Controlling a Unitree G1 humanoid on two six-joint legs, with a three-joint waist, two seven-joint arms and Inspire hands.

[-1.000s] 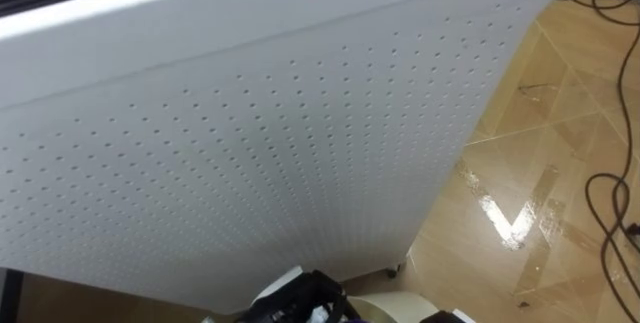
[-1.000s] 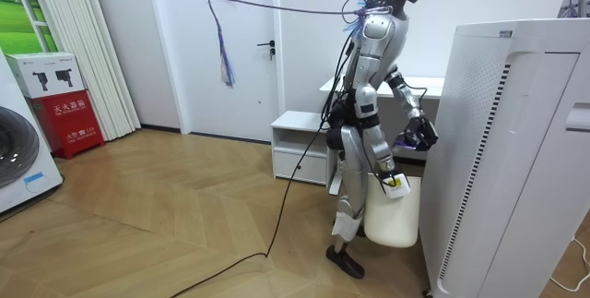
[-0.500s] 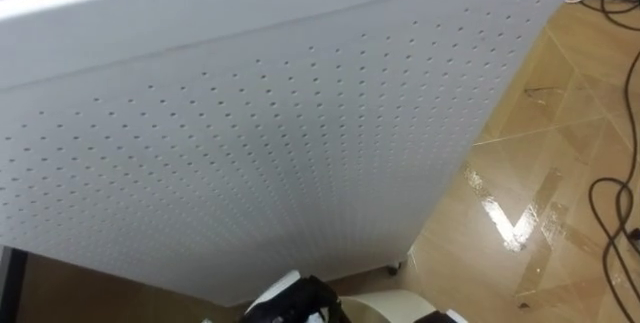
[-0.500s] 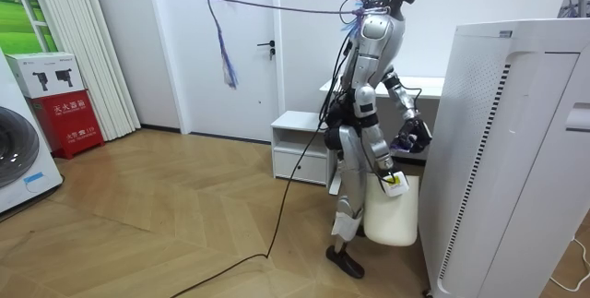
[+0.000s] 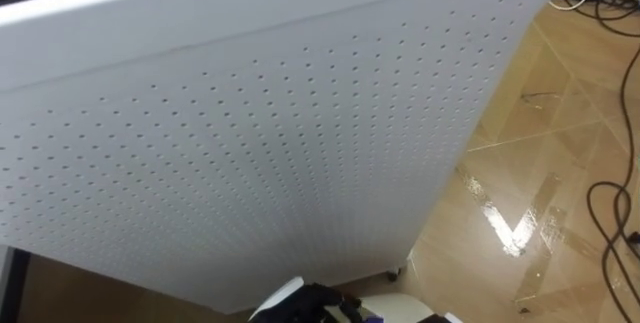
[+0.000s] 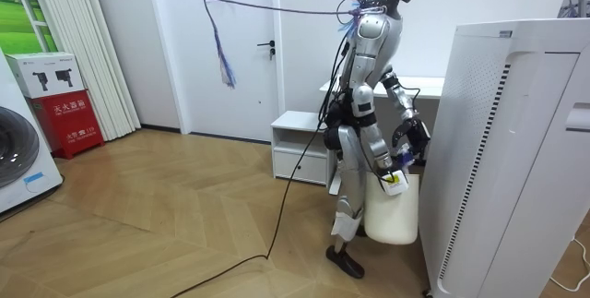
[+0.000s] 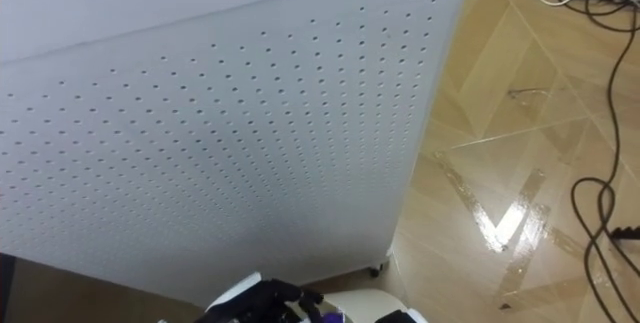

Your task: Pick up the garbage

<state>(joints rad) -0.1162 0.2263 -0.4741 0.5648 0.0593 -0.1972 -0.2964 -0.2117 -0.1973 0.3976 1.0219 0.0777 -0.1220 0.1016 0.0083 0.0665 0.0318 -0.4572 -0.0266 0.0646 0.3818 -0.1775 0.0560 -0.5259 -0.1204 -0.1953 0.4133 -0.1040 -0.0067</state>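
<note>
The garbage here is a small purple scrap (image 5: 368, 316). It shows at the tips of the left hand (image 5: 315, 305), whose dark fingers look curled on it. The hand sits low in the eye views and, in the room view, just above the white bin (image 6: 392, 220). The scrap reads as light, thin and soft, likely a wrapper. It has no weight to speak of and could crumple or slip from a loose pinch, so a firm hold across its middle suits it better than a grip by one corner. The right hand (image 6: 391, 174) hangs lower, at the bin's rim, beside a yellow-and-white bit that I cannot identify. The robot stands close against the perforated side of a tall white appliance (image 5: 300, 143) with the bin just before its legs, so elbow room looks tight. A white surface (image 6: 429, 83) stands behind the robot. The wooden floor (image 5: 540, 163) is glossy, with loose cables (image 5: 612, 213) lying on the robot's right.
</note>
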